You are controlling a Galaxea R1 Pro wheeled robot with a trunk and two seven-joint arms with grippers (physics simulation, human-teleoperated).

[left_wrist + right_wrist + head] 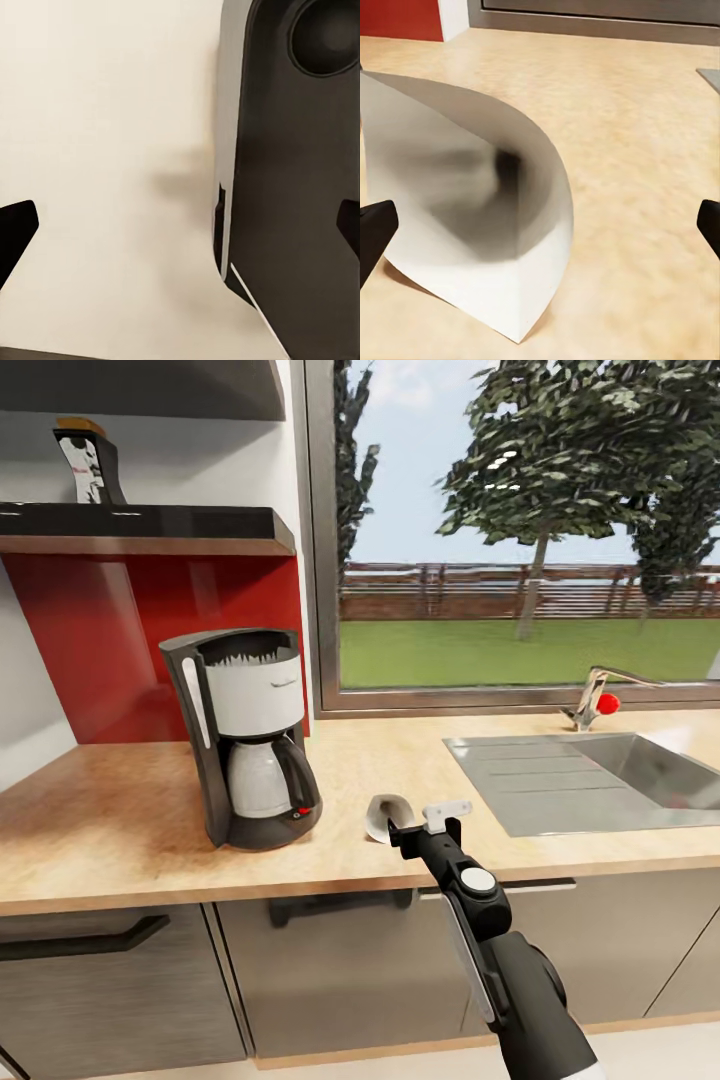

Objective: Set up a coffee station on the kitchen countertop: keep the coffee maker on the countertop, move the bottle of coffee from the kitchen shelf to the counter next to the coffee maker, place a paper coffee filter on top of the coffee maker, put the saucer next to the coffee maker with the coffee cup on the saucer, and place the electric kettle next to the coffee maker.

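A: Any writing you can read?
B: None. The bottle of coffee on the black kitchen shelf has a white label with red marks, too small to read. It stands high at the head view's left, above the red wall panel.
A: And the paper coffee filter?
B: It lies on its side on the tan tabletop, near the front edge, between the coffee maker and the steel sink. In the right wrist view the filter is a white cone, its grey hollow facing the camera, one edge touching the wood.
A: The right gripper?
B: The right gripper sits just beside the cone; its jaws stand wide apart, released, a black tip at each edge of the wrist view.
A: The left?
B: The left gripper is released too, facing a pale surface and a dark robot part.
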